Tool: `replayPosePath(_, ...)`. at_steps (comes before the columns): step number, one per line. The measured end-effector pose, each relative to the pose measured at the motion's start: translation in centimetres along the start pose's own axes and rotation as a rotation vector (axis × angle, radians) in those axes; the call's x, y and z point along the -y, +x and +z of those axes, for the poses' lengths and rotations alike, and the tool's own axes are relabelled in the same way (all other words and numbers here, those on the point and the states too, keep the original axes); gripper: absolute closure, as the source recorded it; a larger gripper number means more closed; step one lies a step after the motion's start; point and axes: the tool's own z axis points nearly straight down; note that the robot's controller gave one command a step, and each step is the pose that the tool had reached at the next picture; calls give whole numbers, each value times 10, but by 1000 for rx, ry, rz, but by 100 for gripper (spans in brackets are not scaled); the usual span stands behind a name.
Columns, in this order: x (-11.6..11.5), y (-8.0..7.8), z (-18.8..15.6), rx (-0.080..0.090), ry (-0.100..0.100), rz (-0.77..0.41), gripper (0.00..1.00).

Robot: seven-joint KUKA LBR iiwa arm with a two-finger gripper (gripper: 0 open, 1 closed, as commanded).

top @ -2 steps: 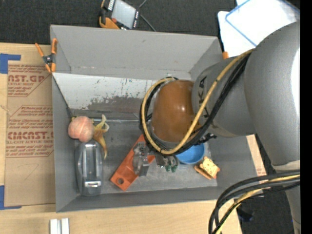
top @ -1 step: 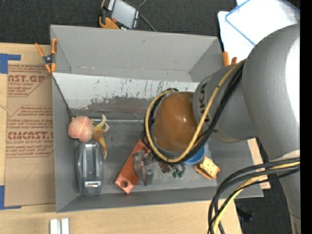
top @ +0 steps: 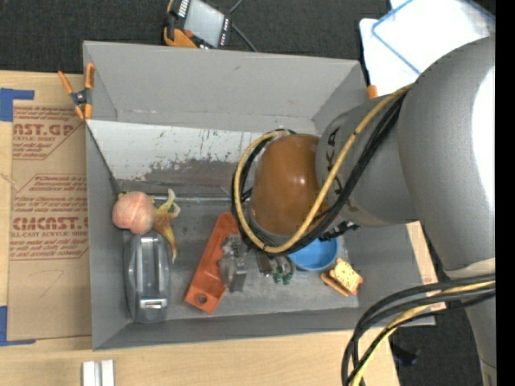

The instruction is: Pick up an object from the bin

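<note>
Orange flat plastic, a long slanted piece (top: 207,281), lies on the floor of the grey metal bin (top: 201,79), towards its front wall. The gripper (top: 236,265) is seen low over the floor, just beside that piece's right edge; whether it is open or closed cannot be told. The pick would probably be best made across the piece's narrow width, with the blue round bowl (top: 315,256) to the right left undisturbed.
</note>
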Motion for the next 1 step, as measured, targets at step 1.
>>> replayPosePath(1,0,0,0,0,0,0,0)
